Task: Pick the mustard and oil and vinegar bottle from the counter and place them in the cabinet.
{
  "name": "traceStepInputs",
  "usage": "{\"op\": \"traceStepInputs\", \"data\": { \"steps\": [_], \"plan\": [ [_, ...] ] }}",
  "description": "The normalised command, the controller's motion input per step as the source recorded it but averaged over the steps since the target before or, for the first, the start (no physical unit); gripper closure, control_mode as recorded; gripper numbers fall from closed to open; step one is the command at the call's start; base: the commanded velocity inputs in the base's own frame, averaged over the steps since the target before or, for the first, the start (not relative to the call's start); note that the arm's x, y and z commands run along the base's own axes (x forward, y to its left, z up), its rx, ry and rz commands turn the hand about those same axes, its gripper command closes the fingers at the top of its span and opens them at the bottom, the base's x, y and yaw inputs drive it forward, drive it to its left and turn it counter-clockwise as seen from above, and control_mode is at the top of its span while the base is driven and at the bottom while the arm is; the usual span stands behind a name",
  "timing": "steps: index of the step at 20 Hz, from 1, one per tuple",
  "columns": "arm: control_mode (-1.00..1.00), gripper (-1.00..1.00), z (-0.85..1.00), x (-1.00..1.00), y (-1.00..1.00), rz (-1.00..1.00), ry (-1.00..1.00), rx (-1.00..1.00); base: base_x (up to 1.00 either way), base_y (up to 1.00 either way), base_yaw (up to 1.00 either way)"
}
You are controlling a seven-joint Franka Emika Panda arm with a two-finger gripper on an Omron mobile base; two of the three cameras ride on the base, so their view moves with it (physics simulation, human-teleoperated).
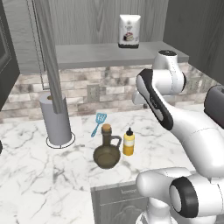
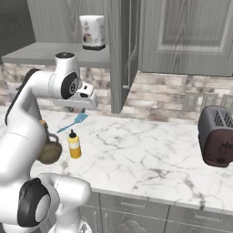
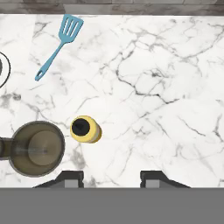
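The mustard [image 1: 128, 142] [image 2: 74, 145] stands upright on the counter [image 1: 39, 175] [image 2: 150, 154], right beside the oil and vinegar bottle [image 1: 106, 153] [image 2: 49, 152]. My arm partly covers the jug in the right base view. From above, the hand view shows the mustard [image 3: 85, 129] and the jug [image 3: 37, 148] to the left of my gripper [image 3: 111, 177]. The gripper [image 2: 75, 108] hangs high over the counter, open, with nothing between its fingers. The cabinet's shelf [image 1: 96, 54] [image 2: 41, 53] lies above, its door [image 1: 50, 52] [image 2: 120, 54] swung open.
A white printed bag [image 1: 129, 30] [image 2: 92, 32] stands on the cabinet shelf. A blue spatula [image 1: 99, 122] [image 2: 75, 122] [image 3: 59, 43] lies behind the bottles. A paper towel roll [image 1: 56, 118] stands at the left, a dark toaster [image 2: 217, 135] at the right.
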Motion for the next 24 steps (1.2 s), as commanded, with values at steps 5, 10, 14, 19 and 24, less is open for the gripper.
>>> {"op": "traceStepInputs", "data": {
  "steps": [5,10,14,19,24],
  "plan": [
    [-1.00,-1.00,0.00,-0.10,0.00,0.00,0.00,0.00,0.00,0.00,0.00],
    [-1.00,-1.00,-0.09,-0.33,0.00,0.00,0.00,0.01,0.00,0.00,0.00],
    [-1.00,-1.00,-0.18,-0.34,0.00,0.00,0.00,0.04,0.00,0.00,0.00],
    [-1.00,-1.00,-0.21,-0.31,0.00,0.04,-0.01,0.04,0.00,0.00,0.00],
    [-1.00,-1.00,-0.13,-0.23,0.00,0.14,-0.04,0.03,0.00,0.00,0.00]
  ]
}}
